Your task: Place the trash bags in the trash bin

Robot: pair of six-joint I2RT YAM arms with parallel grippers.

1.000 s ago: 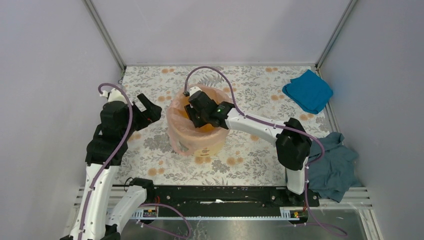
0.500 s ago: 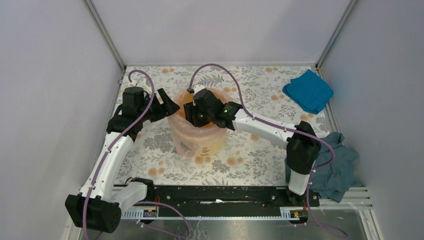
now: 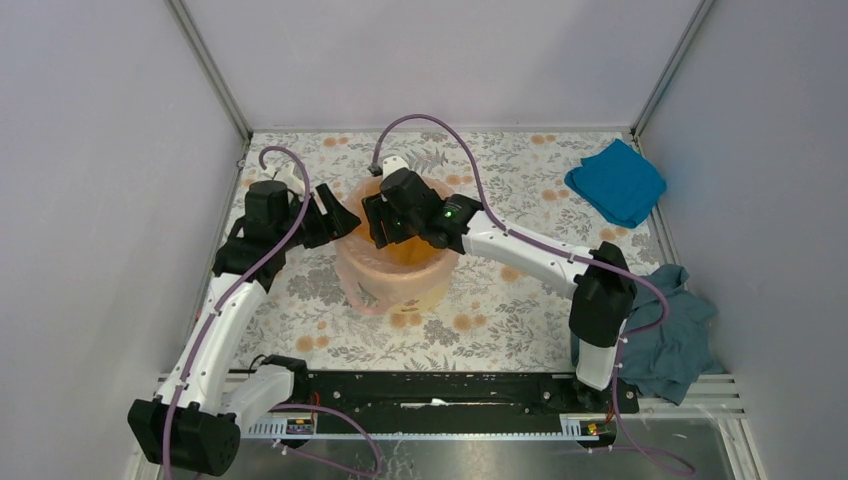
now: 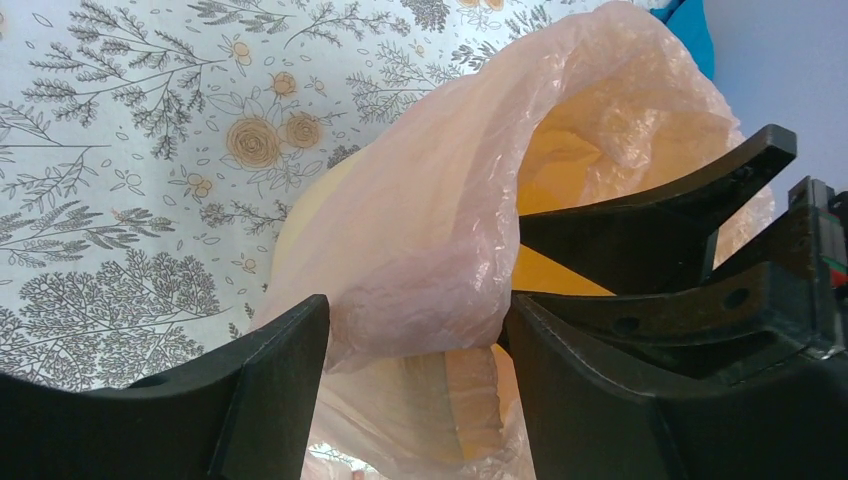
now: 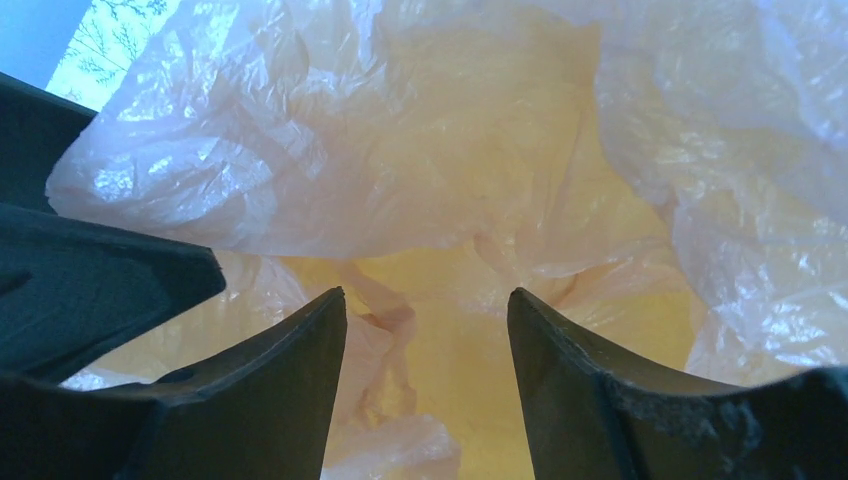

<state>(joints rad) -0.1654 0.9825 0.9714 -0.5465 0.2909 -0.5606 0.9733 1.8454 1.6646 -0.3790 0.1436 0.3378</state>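
**top view.** bin (image 3: 410, 290): yellow-orange, upright on the flowered table (image 3: 500, 330). bag (image 3: 358, 275): pale pink film, sitting in the bin's mouth and hanging down its outer wall on the left side. left gripper (image 3: 338, 215): at the bin's left rim. right gripper (image 3: 375, 222): over the bin's mouth, just beside the left one. blue cloth (image 3: 615, 182) and teal cloth (image 3: 670, 330): well apart from the bin, to its right.

**left wrist view.** left gripper (image 4: 418, 310): fingers spread, a puffed fold of the bag (image 4: 440, 230) lying between them at the bin's rim, not pinched flat, so not yet a firm hold. the right gripper's fingers (image 4: 650, 225) stand just behind the fold.

**right wrist view.** right gripper (image 5: 425, 300): fingers released, nothing between them, pointing down into the bin. bag (image 5: 300, 150): wrinkled, glossy, thin enough that the yellow wall shows through.

**progress, judged.** the bag looks largely inside and lining the bin. what seems left is the loose fold at the left rim, standing up rather than seated.
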